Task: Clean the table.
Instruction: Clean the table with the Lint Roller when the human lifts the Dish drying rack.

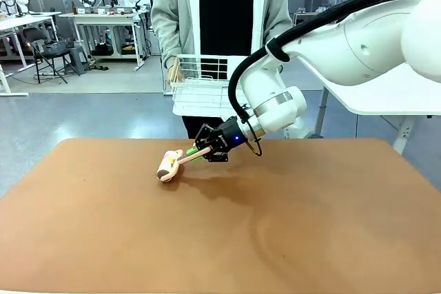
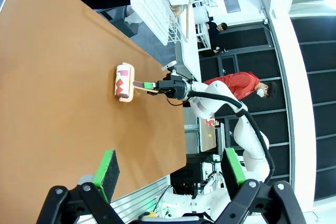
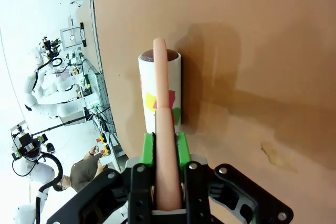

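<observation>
A lint roller with a pale pink handle and a white, colour-patched roll lies with its roll on the reddish-brown table, left of centre towards the far edge. My right gripper is shut on the handle, reaching in from the right. The right wrist view shows the handle clamped between the green pads of that gripper, with the roll pressed on the table. From the left wrist view, the roller and right gripper sit farther off. My left gripper is open and holds nothing, off the table's edge.
A person stands at the far side holding a white wire basket just beyond the table edge; the same basket appears in the left wrist view. A white-topped table stands at the right behind my right arm.
</observation>
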`<state>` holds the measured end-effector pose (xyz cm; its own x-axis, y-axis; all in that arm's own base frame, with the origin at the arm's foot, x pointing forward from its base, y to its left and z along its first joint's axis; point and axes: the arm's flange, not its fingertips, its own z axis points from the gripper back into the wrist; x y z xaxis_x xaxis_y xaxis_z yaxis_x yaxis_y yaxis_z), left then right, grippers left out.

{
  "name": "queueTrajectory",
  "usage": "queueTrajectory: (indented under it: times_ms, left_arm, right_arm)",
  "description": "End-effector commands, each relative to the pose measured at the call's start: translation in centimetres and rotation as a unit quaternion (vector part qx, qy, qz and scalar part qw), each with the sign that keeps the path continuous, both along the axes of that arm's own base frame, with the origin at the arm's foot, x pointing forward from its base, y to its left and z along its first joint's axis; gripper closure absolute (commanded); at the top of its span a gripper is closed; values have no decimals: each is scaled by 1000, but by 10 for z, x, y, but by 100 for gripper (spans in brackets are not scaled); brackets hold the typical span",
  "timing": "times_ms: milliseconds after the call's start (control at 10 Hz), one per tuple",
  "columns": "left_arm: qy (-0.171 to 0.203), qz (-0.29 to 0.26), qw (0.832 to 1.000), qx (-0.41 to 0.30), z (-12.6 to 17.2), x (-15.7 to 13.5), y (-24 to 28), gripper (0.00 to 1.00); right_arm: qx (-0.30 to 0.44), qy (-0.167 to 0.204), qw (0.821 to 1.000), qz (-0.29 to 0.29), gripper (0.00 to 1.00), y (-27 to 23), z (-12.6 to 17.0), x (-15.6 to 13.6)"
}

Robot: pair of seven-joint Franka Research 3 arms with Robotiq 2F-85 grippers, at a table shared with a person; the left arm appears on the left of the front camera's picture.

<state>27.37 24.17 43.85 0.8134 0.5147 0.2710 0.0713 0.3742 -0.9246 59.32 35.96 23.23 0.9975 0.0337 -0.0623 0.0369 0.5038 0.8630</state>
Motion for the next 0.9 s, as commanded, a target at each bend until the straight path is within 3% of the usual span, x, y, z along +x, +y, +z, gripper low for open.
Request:
queueTrajectory:
  times_ms: [0, 200, 300, 500, 600, 700, 800]
  left_arm:
    - [-20, -1, 1000, -6, 1, 1, 4, 0]
    - [-20, -1, 1000, -6, 1, 1, 4, 0]
    - [-20, -1, 1000, -6, 1, 1, 4, 0]
    - [-20, -1, 1000, -6, 1, 1, 4, 0]
    - [-20, -1, 1000, -6, 1, 1, 4, 0]
    - [-20, -1, 1000, -6, 1, 1, 4, 0]
    - [-20, -1, 1000, -6, 1, 1, 4, 0]
  right_arm:
    - [18, 3, 999, 28, 79, -14, 20, -17]
    - [40, -34, 998, 39, 79, -47, 92, -25]
    - [69, 1, 996, 61, 79, -74, 123, -34]
    - [27, 39, 998, 31, 79, -151, 156, -52]
    - [-28, 53, 998, 31, 79, -194, 178, -72]
    - [-96, 119, 987, 42, 79, -232, 203, -100]
    - [-126, 119, 985, 24, 79, -259, 225, -122]
